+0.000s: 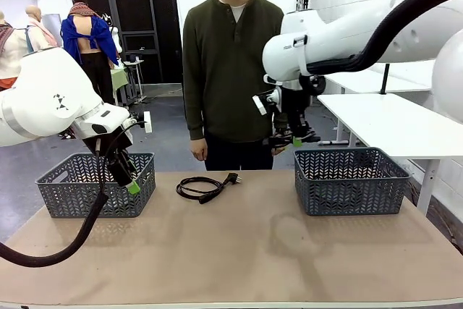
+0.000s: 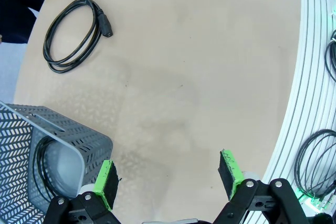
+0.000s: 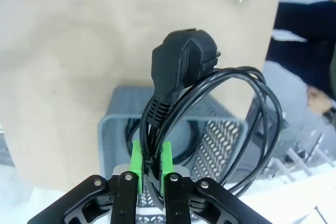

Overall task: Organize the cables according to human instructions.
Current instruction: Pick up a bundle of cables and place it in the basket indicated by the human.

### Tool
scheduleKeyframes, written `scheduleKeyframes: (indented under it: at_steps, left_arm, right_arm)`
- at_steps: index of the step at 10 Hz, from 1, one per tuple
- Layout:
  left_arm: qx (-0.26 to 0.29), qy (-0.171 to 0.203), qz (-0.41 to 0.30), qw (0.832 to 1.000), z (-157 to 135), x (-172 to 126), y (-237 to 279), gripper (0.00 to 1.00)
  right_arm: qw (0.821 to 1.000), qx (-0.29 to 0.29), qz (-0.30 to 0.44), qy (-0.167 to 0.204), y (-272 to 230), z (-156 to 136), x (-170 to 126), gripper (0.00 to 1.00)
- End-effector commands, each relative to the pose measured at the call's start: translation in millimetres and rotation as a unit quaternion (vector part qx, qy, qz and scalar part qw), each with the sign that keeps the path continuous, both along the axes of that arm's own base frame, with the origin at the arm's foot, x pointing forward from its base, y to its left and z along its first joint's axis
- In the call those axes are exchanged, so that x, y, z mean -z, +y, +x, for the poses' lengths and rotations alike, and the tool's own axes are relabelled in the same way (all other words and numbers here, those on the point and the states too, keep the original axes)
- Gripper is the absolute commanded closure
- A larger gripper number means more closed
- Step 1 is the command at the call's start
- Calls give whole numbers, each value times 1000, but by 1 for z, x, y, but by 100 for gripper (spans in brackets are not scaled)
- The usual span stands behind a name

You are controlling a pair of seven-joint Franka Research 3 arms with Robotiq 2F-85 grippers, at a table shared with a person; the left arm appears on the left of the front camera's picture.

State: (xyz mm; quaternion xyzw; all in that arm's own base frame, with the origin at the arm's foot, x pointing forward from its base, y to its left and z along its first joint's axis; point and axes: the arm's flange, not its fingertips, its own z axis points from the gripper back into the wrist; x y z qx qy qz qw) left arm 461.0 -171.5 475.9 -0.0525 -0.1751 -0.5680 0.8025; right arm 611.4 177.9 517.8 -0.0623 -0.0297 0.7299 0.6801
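One coiled black cable (image 1: 205,187) lies on the table's far middle, in front of the human (image 1: 231,70); it also shows as cable (image 2: 73,32) in the left wrist view. My right gripper (image 3: 152,165) is shut on another cable (image 3: 184,72), whose loops and chunky plug hang above the right grey basket (image 3: 210,124), where a further coil lies inside. In the front view the right gripper (image 1: 288,139) hovers over that basket's (image 1: 351,182) far left corner. My left gripper (image 2: 168,179) is open and holds nothing, beside the left basket (image 2: 79,140), which holds a coil (image 2: 38,153); it shows as left gripper (image 1: 130,179) in the front view.
The human stands at the far edge with arms down, one hand (image 3: 317,98) near the right basket. White tables (image 1: 398,117) stand at the right. More black coils (image 2: 315,166) lie past the table's near edge beside white rails.
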Motion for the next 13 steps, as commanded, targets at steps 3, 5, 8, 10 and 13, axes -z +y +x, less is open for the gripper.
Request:
scheduleKeyframes:
  at_steps: [3,5,8,10,13]
  left_arm:
    - [-1,-1,1,1000,0,-1,0,0]
    - [-1,-1,1,1000,0,-1,0,0]
    - [-1,-1,1,1000,0,-1,0,0]
    - [-1,-1,1,1000,0,-1,0,0]
    - [-1,-1,1,1000,0,-1,0,0]
  right_arm:
    - [999,42,12,-8,-57,-36,6,100]
    - [997,70,17,-16,-87,-38,10,100]
    - [995,86,13,-45,-116,-39,26,100]
    - [995,82,12,-60,-125,-34,43,100]
    - [996,65,16,-56,-133,-16,64,100]
